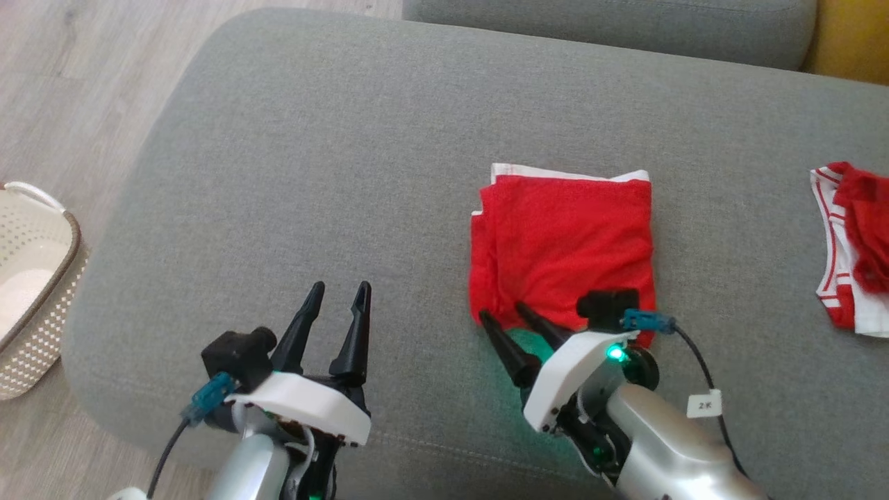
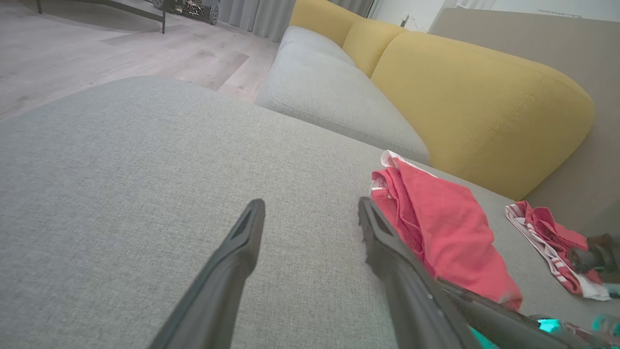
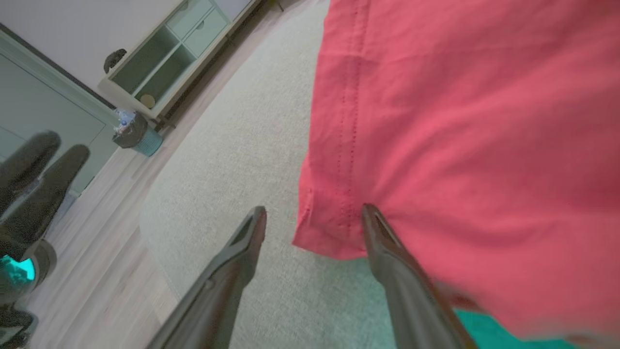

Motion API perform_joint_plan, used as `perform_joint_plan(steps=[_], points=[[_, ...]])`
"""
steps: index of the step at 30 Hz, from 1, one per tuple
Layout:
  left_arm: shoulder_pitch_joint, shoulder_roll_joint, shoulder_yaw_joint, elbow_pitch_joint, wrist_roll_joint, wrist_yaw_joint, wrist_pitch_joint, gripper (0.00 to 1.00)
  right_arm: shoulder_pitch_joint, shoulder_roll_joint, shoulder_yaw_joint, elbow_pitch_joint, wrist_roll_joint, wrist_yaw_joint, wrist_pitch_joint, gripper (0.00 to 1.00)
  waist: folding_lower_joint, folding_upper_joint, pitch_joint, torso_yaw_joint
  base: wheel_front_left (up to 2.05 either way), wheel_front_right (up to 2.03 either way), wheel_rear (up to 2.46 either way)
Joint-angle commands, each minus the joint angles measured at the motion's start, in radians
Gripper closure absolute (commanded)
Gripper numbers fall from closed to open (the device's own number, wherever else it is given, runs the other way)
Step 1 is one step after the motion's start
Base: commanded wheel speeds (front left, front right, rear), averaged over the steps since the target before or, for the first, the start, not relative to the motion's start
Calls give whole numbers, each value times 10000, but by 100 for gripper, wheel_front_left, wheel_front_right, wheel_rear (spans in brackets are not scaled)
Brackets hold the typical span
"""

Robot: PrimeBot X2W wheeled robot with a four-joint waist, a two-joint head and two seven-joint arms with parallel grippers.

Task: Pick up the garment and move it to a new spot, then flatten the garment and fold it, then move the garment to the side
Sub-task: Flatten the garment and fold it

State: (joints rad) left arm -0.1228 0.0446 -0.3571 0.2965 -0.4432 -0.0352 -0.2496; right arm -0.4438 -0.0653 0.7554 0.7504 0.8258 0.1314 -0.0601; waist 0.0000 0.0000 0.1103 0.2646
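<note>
1. The garment (image 1: 566,243) lies folded square on the grey cushion (image 1: 312,173), right of centre and well apart from a second red-and-white piece (image 1: 851,243) at the far right.
2. Your right gripper (image 1: 502,311) sits at its near left corner, fingers spread and holding nothing; one is over the hem, the other over bare cushion.
3. Your left gripper (image 1: 340,286) hovers to the left, fingers spread, empty.
4. To shift it sideways, pinch every layer at that corner. Catch only the top one and the fold will likely open.

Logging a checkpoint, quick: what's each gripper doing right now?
Left gripper: open, empty.
Right gripper: open, holding nothing, fingertips at a corner of the folded red garment.
</note>
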Motion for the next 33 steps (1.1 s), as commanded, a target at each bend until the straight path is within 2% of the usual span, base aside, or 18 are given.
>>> perform_joint_plan(steps=[1,8,12,16,21,24,27,33], points=[[-280,56,275,-296,-39,29,-122,0,-259,151,152,-267,78,-7,-40,0,0,0,-8,-46,0,0,0],[-257,56,440,-324,24,41,-122,0,-613,146,-108,-499,320,-7,-970,0,0,0,-195,-521,0,0,0],[-214,56,642,-562,-191,29,-122,0,-767,-196,-738,-709,-130,-7,-1628,0,0,0,-352,-910,0,0,0],[-235,56,830,-880,-443,33,-122,0,-697,-836,-1737,-932,-1591,-7,-1954,0,0,0,-480,-1328,0,0,0],[-332,56,1206,-1031,-284,33,-122,0,82,-1214,-3834,-1938,-3829,-7,-2010,0,0,0,-546,-1740,0,0,0],[-315,56,1444,-1089,-201,-3,-122,0,921,-1163,-5066,-3052,-5284,-7,-2013,0,0,0,-563,-1899,0,0,0],[-220,56,1524,-1140,-54,-36,-122,0,1795,-813,-6100,-3996,-6220,-7,-2014,0,0,0,-551,-1984,0,0,0],[224,56,1442,-1102,460,-58,-122,0,3037,-202,-7055,-5381,-7704,-7,-2015,0,0,0,-482,-2102,0,0,0]])
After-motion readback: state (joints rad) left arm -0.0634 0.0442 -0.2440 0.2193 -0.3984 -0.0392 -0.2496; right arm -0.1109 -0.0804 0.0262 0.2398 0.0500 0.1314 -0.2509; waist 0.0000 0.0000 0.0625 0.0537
